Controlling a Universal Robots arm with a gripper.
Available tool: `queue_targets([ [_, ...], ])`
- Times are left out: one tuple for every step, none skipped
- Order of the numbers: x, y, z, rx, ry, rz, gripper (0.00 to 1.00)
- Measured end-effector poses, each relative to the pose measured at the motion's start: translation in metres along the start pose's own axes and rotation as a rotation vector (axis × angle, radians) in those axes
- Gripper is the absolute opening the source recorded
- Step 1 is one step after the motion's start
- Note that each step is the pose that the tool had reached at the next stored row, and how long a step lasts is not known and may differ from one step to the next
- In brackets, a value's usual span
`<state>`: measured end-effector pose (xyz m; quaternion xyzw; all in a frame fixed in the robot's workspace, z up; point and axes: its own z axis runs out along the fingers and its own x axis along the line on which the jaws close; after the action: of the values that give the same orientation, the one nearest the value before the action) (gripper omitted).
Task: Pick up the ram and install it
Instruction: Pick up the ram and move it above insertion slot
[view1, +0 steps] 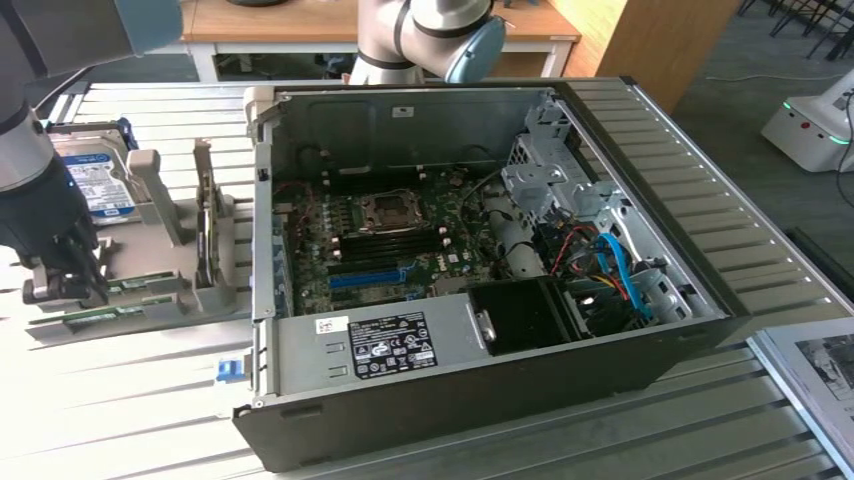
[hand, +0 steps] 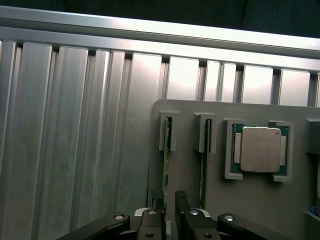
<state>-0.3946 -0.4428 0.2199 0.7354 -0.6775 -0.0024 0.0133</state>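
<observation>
1. The gripper (hand: 169, 196) is seen slightly open, held low over the grey holder (hand: 250, 210); nothing is clamped in it
2. Its two black fingers (hand: 181, 202) are set one on each side of the ram (hand: 165, 167), which stands on its thin edge in a slot of the holder; whether either finger touches the green board cannot be told, though one finger is seen closer to it than the other
3. Just beside the ram, a second green stick (hand: 203, 167) is held on edge in a neighbouring slot, parallel to the first
4. Beyond that stick, a square silver processor (hand: 260, 149) is seated flat in its own recess of the same holder
5. The holder is carried by a ribbed aluminium bench (hand: 65, 150), whose slats run past it to a raised rail
6. In the exterior view the gripper (view1: 64, 288) is found at the exterior view's left, at the near end of the holder, with a hard drive (view1: 100, 185) bearing a blue-and-white label propped upright just behind it
7. To the exterior view's right of the holder, an open computer case (view1: 534, 400) is laid on its side on the bench, apart from the gripper; its motherboard (view1: 387, 250) is exposed, with a processor socket (view1: 391, 207) and dark memory slots (view1: 400, 240) beside it
8. Farthest off, an arm joint (view1: 427, 40) with a blue cap and a wooden desk (view1: 307, 30) are seen behind the case
</observation>
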Motion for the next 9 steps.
queue_targets([
  [0.0, 0.0, 0.0006, 0.0, 0.0, 0.0, 0.24],
  [0.0, 0.0, 0.0009, -0.0001, 0.0, 0.0, 0.24],
  [0.0, 0.0, 0.0009, -0.0002, 0.0001, 0.0, 0.24],
  [0.0, 0.0, 0.0009, -0.0001, 0.0, 0.0, 0.24],
  [0.0, 0.0, 0.001, 0.0, 0.0, 0.0, 0.24],
  [0.0, 0.0, 0.001, 0.0, 0.0, 0.0, 0.24],
  [0.0003, -0.0001, 0.0011, 0.0001, -0.0001, 0.0, 0.24],
  [0.0008, -0.0002, 0.0012, 0.0003, -0.0002, 0.0, 0.24],
  [0.0014, 0.0, 0.0011, 0.0002, -0.0001, 0.0, 0.24],
])
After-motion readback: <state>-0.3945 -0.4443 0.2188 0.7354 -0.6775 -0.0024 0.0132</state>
